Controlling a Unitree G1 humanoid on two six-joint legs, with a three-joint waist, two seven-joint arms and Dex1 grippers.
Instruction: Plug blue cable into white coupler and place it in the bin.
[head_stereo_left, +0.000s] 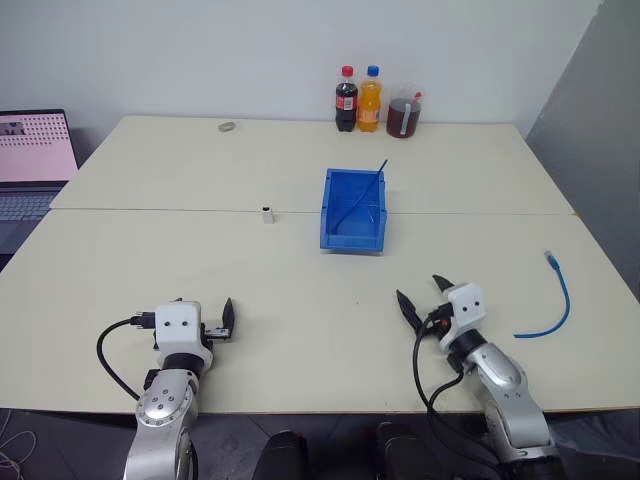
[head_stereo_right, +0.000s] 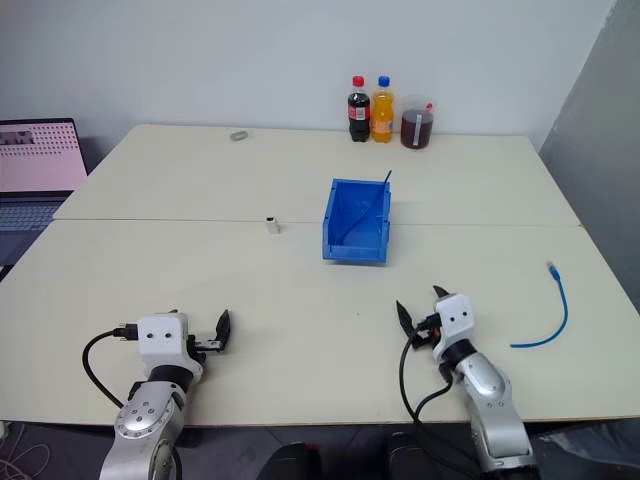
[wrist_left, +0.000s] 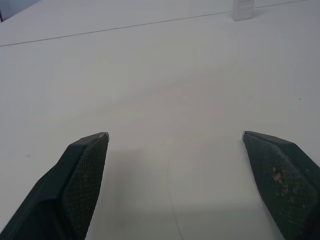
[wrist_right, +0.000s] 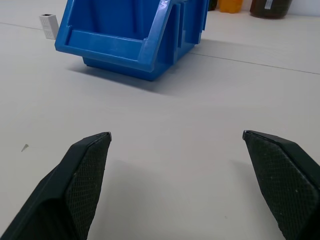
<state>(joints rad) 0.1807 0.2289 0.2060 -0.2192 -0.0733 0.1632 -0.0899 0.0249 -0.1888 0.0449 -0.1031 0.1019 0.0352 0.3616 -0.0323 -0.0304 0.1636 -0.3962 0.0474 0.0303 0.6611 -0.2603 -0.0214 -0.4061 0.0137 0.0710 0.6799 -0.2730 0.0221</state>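
Note:
The light-blue cable (head_stereo_left: 566, 300) lies curved on the table at the right, its clear plug pointing away from me. The tiny white coupler (head_stereo_left: 267, 214) stands near the table's middle seam, left of the blue bin (head_stereo_left: 352, 243). A thinner, darker blue cable (head_stereo_left: 365, 190) lies inside the bin. My left gripper (wrist_left: 175, 135) is open low over bare table at the near left, and the coupler (wrist_left: 243, 9) is far ahead of it. My right gripper (head_stereo_left: 419, 289) is open at the near right, empty, facing the bin (wrist_right: 130, 40). The blue cable lies to its right.
A cola bottle (head_stereo_left: 346, 100), an orange bottle (head_stereo_left: 370, 99) and a cup of dark drink (head_stereo_left: 404, 115) stand at the far edge. A small grey ring (head_stereo_left: 227, 127) lies at the far left. A laptop (head_stereo_left: 35, 160) sits beyond the table's left edge.

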